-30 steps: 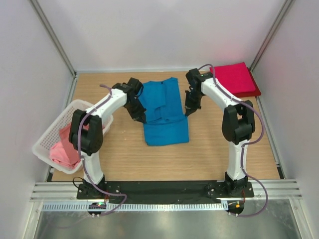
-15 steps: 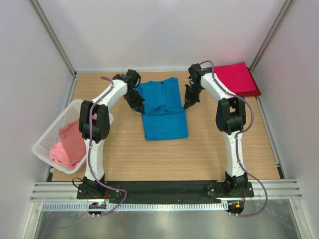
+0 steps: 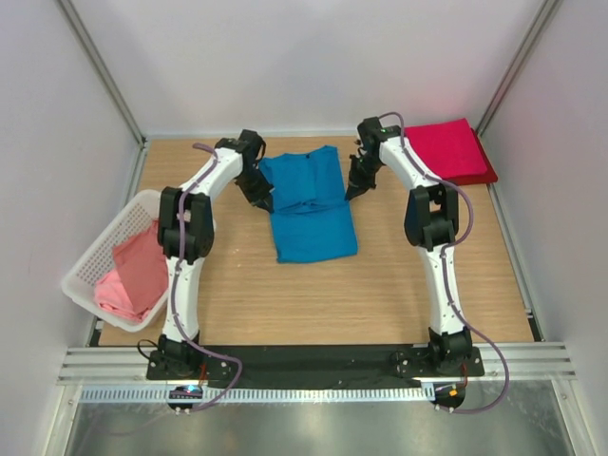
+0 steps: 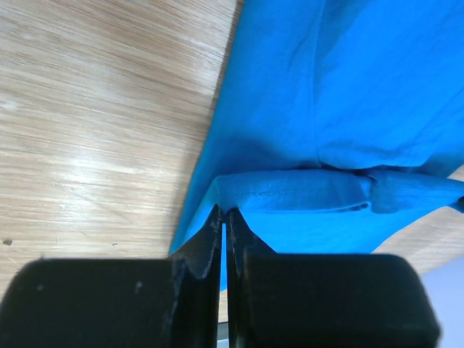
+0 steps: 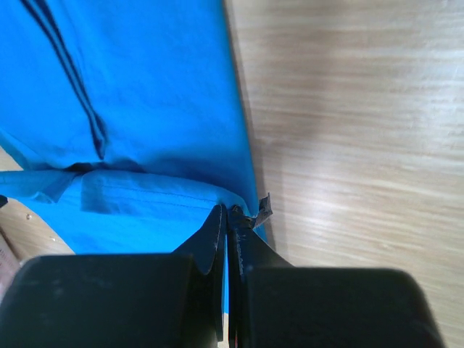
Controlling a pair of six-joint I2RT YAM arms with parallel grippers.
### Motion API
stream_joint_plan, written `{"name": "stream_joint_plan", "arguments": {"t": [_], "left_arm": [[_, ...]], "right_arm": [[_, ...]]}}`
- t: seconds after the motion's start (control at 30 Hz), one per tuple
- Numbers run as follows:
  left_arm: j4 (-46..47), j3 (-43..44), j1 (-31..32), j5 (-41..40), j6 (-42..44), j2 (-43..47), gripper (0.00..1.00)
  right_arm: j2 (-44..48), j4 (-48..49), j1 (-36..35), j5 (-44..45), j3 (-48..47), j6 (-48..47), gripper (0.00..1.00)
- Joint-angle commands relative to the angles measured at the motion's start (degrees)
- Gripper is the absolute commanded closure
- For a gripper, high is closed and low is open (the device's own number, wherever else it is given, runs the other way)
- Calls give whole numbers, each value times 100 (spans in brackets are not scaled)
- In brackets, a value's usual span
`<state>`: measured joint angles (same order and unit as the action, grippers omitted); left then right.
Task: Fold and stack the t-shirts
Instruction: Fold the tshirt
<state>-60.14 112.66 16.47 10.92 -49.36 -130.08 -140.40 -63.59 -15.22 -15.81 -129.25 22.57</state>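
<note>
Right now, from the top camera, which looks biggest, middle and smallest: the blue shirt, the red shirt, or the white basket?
Largest: white basket; middle: blue shirt.
Smallest: red shirt.

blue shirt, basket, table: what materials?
The blue shirt looks like soft matte knit, likely cotton: creases, stitched hem. The basket is a white lattice, probably moulded plastic. The table shows wood grain with a light sheen, possibly laminate.

The blue t-shirt (image 4: 348,109) runs off the edges of both wrist views. The black bodies of the left gripper (image 4: 223,214) and right gripper (image 5: 226,212) hide the cloth beneath them. From above, the left arm (image 3: 180,224) covers 1 basket (image 3: 93,251) corner.
</note>
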Motion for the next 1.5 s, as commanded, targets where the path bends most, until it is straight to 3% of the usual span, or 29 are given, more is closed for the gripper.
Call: {"name": "stream_joint_plan", "arguments": {"t": [0.0,0.17,0.3,0.37,0.5,0.57,0.7,0.8,1.07,1.47], "left_arm": [[-112,212,-100,-81,59,-43,100],[-191,353,-188,-81,23,-166,99],[-472,660,-232,-133,120,-1,66],[-464,678,-214,-247,164,193,61],[-394,205,22,-371,418,922,58],[-26,-681,250,-91,594,1493,58],[1325,-2229,594,700,665,2284,61],[1820,-2705,735,1140,630,2295,62],[953,-1169,709,237,1069,933,68],[802,71,445,-265,1034,27,68]], "right_arm": [[-57,13,81,-150,-320,37,99],[-119,171,125,-316,-346,116,95],[3,251,142,-484,-469,257,69],[266,190,134,-388,-408,292,51],[829,-30,134,-282,291,214,40],[1310,40,125,-282,829,126,39],[1795,320,125,-544,2103,-182,48],[1683,313,116,-590,2185,-314,58],[1094,813,72,-370,1887,125,76],[242,1358,2,-194,859,731,80]]}}
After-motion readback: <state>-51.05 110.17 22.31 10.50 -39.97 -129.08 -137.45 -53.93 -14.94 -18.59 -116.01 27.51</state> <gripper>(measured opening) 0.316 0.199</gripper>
